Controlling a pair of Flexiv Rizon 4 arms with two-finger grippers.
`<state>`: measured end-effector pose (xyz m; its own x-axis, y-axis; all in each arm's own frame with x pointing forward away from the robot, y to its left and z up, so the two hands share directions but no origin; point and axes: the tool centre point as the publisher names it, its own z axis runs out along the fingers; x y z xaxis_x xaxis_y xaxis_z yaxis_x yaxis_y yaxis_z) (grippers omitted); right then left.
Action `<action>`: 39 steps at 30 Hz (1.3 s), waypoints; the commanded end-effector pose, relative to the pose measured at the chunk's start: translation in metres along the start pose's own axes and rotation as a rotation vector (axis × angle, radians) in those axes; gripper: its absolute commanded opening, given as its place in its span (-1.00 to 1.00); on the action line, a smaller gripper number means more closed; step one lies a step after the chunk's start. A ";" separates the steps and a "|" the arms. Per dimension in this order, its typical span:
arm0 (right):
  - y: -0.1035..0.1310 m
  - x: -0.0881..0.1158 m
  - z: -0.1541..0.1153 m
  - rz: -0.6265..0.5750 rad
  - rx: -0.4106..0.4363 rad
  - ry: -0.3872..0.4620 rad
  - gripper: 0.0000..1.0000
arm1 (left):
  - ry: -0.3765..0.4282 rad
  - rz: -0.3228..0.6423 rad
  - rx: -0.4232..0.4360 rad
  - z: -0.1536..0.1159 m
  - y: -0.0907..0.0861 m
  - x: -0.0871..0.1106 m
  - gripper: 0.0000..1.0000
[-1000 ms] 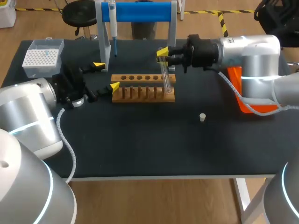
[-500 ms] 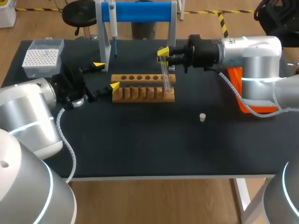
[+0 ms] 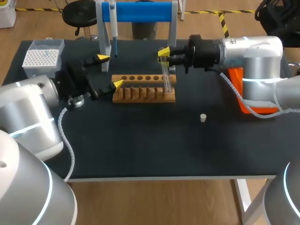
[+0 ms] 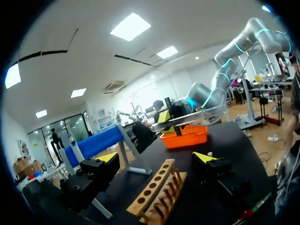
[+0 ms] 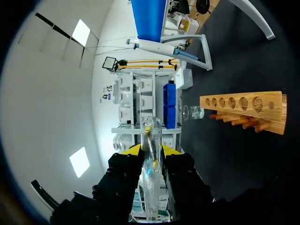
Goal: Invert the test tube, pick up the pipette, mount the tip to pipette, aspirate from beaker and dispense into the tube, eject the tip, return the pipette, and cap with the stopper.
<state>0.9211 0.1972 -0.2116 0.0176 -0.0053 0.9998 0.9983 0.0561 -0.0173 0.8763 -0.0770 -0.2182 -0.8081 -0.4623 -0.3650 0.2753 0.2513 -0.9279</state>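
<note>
Glass test tube (image 5: 151, 140) is faint overhead, but your right wrist view shows the right claw (image 5: 152, 151) clamped on it, while your left claw (image 3: 108, 71) stands released.

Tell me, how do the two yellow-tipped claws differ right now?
The right gripper is shut on a glass test tube, while the left gripper is open, its fingers spread wide, and holds nothing. The right gripper is at the right end of the wooden rack, and the left gripper is at the rack's left end. Both have two dark fingers with bright yellow tips.
</note>
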 end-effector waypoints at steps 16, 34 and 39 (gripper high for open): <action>0.000 0.001 -0.001 0.000 0.000 -0.003 -1.00 | 0.043 0.852 0.157 -0.001 -0.014 0.012 1.00; 0.000 0.001 -0.001 0.000 0.000 -0.003 -1.00 | 0.198 1.379 0.239 0.039 -0.041 0.034 1.00; 0.000 0.001 -0.001 0.000 0.000 -0.003 -1.00 | 0.218 1.403 0.295 0.055 -0.046 0.046 1.00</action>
<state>0.9208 0.1970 -0.2112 0.0178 -0.0041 0.9998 0.9983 0.0560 -0.0176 0.8448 -0.1480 -0.1912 0.0438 0.1201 -0.9918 0.9573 0.2788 0.0761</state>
